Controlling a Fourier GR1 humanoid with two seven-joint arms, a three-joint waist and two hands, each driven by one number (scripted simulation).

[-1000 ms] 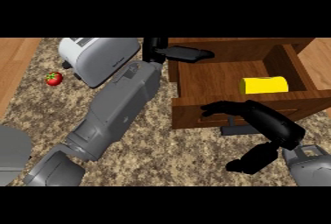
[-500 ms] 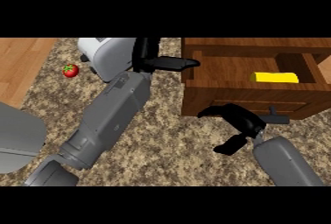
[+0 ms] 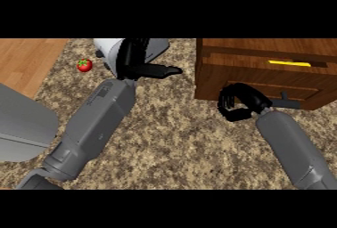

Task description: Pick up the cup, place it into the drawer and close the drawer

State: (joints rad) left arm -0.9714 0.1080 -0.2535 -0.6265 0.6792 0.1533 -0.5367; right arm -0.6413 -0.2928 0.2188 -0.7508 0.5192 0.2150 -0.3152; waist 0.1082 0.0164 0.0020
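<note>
The wooden drawer (image 3: pixel 273 89) at the upper right is almost pushed in. Only a narrow gap shows along its top. Through that gap I see a thin yellow strip of the cup (image 3: pixel 289 63); the rest of it is hidden. My right hand (image 3: pixel 240 104) sits at the left part of the drawer front, fingers curled and holding nothing. Just right of it is the grey drawer handle (image 3: pixel 289 103). My left hand (image 3: pixel 139 60) rests open at the top centre, fingers straight and thumb pointing right, well apart from the drawer.
A white toaster (image 3: pixel 108 49) stands behind my left hand. A small red fruit (image 3: pixel 84 65) lies on the speckled counter (image 3: pixel 178 138) to its left. A wooden floor shows beyond the counter at the upper left.
The drawer has slid inward, so the cup has shrunk from a visible block to a thin strip. My right hand has moved up against the drawer front and curled.
</note>
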